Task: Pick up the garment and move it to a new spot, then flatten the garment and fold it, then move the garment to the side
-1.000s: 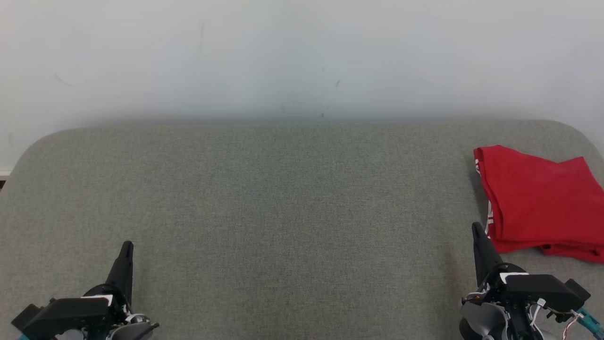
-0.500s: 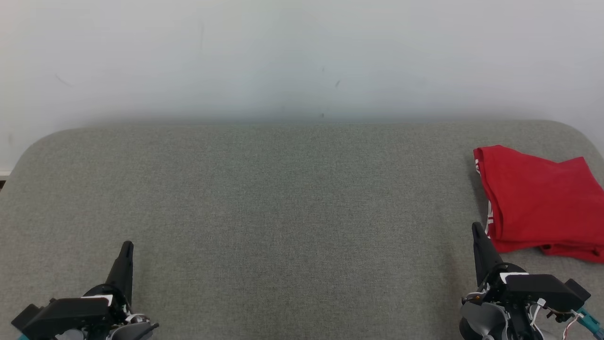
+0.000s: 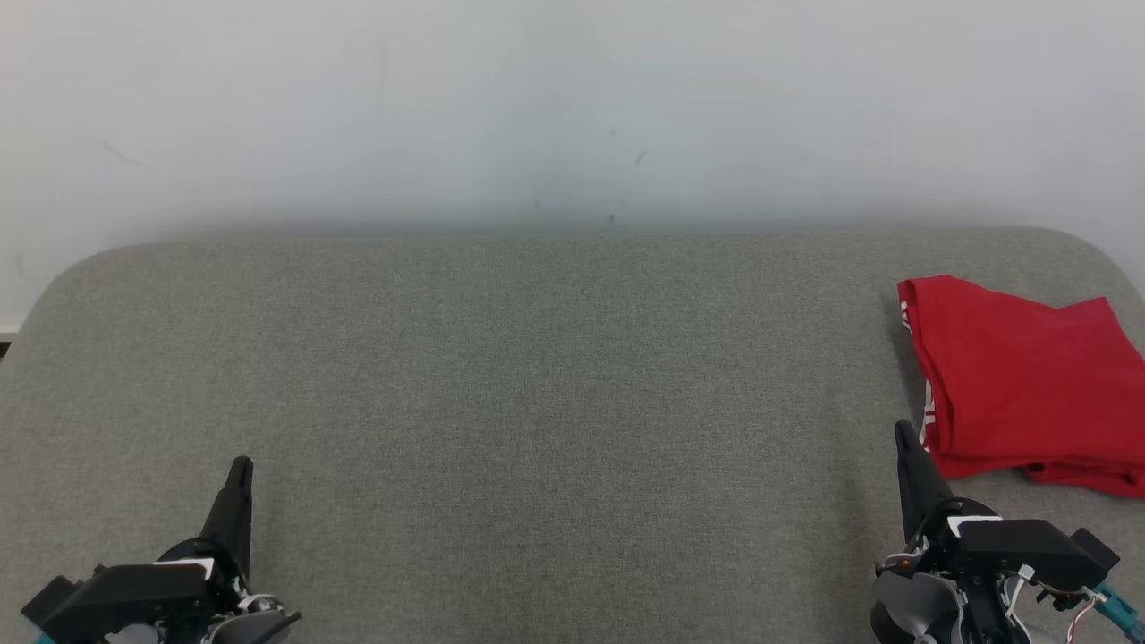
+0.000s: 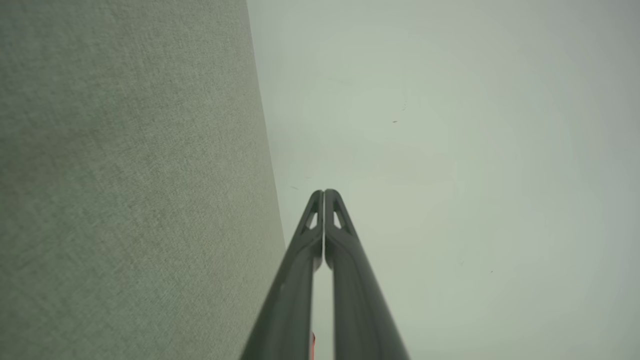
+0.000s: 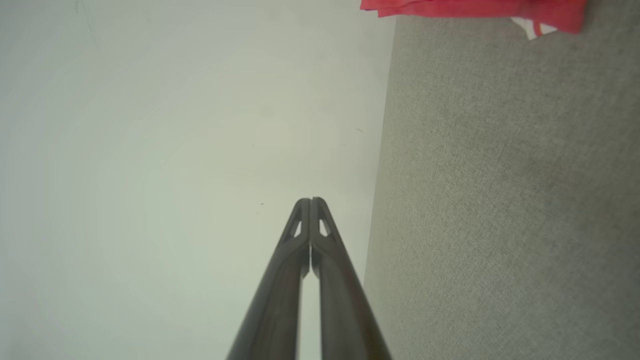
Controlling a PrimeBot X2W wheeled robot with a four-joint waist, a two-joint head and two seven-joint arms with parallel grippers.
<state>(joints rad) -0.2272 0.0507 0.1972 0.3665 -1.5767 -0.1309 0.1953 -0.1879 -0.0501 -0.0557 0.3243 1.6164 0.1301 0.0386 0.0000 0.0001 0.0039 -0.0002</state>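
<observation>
A pale wall point(image 3: 572, 107) is standing beyond the fingertips of both end effectors, which are pointing toward it. A grey, fabric-covered worktop point(image 3: 555, 402) with rounded far corners is spreading out beneath and ahead of them, its broad middle lying bare between the two.

The red garment point(image 3: 1020, 385) is lying folded in a flat, slightly rumpled stack on the worktop, just ahead of the right end effector point(image 3: 903, 434) and off to its right. It is reaching the right border of the head view. Its near left corner is sitting close beside that end effector's tip, and in the right wrist view the fabric is showing apart from the fingers. A narrow white-marked trim point(image 3: 928, 402) is running along the garment's left edge, the side facing the right end effector. The garment is lying well apart from the left end effector point(image 3: 240, 470), far off to its right.

Both end effectors are hovering low over the near part of the worktop, each with its two dark fingers pressed together at the tips and gripping nothing.
</observation>
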